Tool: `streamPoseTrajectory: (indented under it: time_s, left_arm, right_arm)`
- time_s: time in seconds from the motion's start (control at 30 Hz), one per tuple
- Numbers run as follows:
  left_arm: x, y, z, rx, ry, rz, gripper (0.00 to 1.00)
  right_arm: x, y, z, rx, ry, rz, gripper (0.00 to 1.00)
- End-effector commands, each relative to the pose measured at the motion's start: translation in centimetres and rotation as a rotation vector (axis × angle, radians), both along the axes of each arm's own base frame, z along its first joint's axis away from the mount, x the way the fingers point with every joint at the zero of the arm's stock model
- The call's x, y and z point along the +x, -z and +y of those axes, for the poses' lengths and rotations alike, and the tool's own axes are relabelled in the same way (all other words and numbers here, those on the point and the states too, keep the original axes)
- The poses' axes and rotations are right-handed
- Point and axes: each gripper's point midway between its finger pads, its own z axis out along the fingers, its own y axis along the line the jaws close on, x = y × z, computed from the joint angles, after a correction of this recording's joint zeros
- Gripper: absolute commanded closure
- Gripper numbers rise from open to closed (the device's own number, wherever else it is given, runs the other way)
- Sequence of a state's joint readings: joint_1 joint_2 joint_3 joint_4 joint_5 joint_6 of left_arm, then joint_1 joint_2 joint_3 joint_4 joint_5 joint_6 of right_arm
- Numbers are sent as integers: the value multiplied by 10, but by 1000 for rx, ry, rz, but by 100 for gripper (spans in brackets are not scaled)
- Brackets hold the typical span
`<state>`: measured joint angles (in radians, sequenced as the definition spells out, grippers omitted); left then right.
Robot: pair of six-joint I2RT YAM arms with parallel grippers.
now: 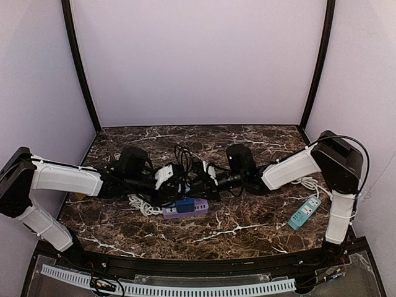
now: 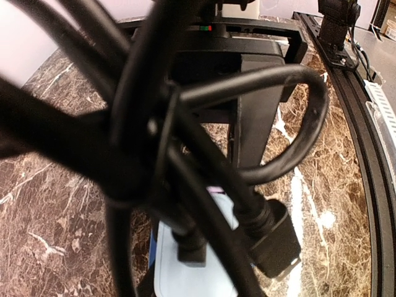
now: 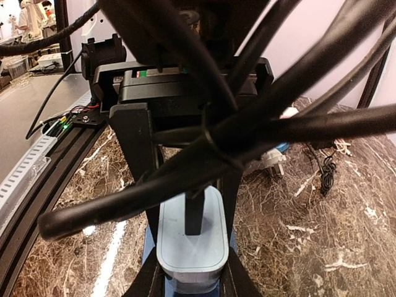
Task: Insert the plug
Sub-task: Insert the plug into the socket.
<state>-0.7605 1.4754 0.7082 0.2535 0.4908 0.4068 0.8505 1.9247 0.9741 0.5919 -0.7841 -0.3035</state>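
Plug, rounded pale-blue plastic, seems clamped in right tool; can't tell for left tool.

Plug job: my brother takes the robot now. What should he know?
Left gripper: black cables hide its fingers, state unclear.
Right gripper: the adapter sits between its fingers; grip unclear.
The adapter is in the air above the purple power strip, mid-table.
A black plug stands on the adapter; seating unclear.
Left to do: check it, press it home if needed.
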Motion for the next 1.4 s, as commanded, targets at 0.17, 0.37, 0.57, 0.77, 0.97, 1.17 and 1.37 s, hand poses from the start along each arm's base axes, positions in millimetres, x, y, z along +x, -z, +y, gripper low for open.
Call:
streamPoseTrajectory:
  time_s: [0.17,0.37,0.57,0.77,0.97,1.17,1.37]
  left_arm:
    - [-38,64,13,173,126,195,99]
    - [-32,74,18,199,91,167,99]
    - [-23,46,13,149,80,89,74]
    - [-17,-17,13,56,58,-41,29]
    - [-32,-25,35,87,31,-37,21]
    - [-34,-32,51,92,-36,-40,20]
    - [-13,-36,83,61,-277,27,18]
  right_arm:
    - [-23,129,-43,-367,151,299,100]
    - [-19,131,-38,-390,149,291,100]
    - [-12,107,-34,-372,153,229,100]
    - [-7,92,-32,-359,161,184,93]
    - [0,72,-25,-324,163,156,52]
    - [6,36,-22,-257,192,120,1]
    - [3,-5,-29,-174,220,95,1]
